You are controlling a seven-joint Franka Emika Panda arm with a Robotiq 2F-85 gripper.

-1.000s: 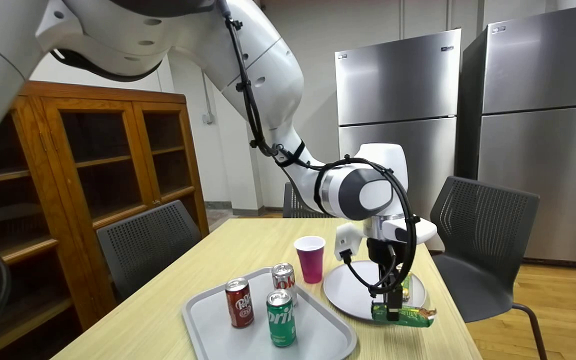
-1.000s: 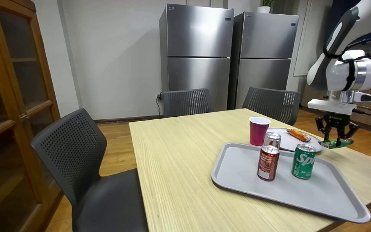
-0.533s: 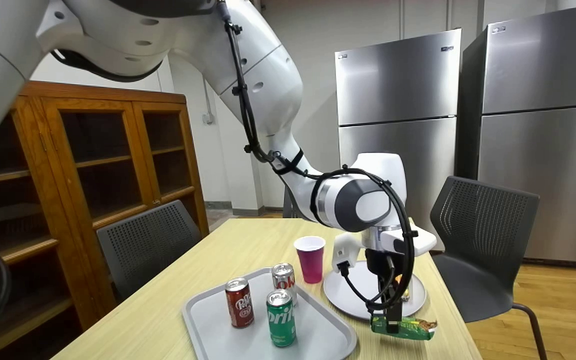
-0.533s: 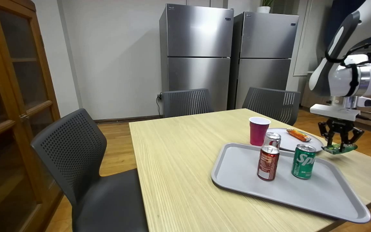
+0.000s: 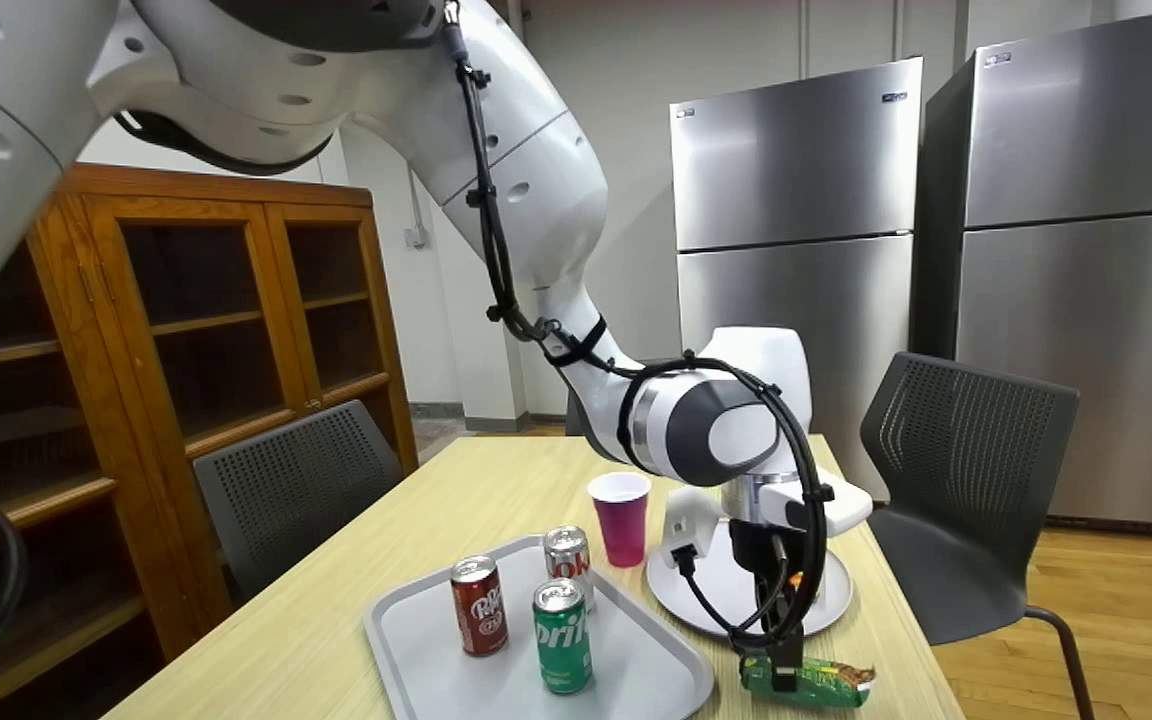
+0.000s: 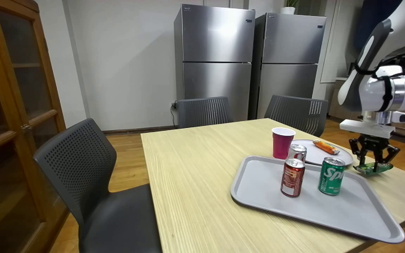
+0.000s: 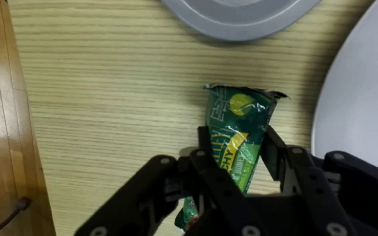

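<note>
My gripper point(image 7: 237, 135) is shut on a green-wrapped snack bar point(image 7: 238, 111), one finger pressed to each long side. Lettering and a yellow stripe show on the wrapper; its lower part runs behind the gripper. In both exterior views the green bar point(image 5: 831, 684) is held roughly level, low over the table beside the round grey plate point(image 5: 686, 585). Whether its underside touches the tabletop I cannot tell. An orange-wrapped bar point(image 6: 326, 147) lies on the plate, which appears at the right of the wrist view.
A grey tray point(image 6: 258, 182) carries a Dr Pepper can point(image 5: 479, 605), a Sprite can point(image 5: 563, 636) and a Diet Coke can point(image 5: 568, 555). Behind it stands a magenta cup point(image 5: 622, 525). The table's edge point(image 7: 33, 131) runs along the left of the wrist view. Chairs surround the table.
The gripper has come down toward the table with the green bar still between its fingers. The plate, tray, cans and cup have stayed where they were.
</note>
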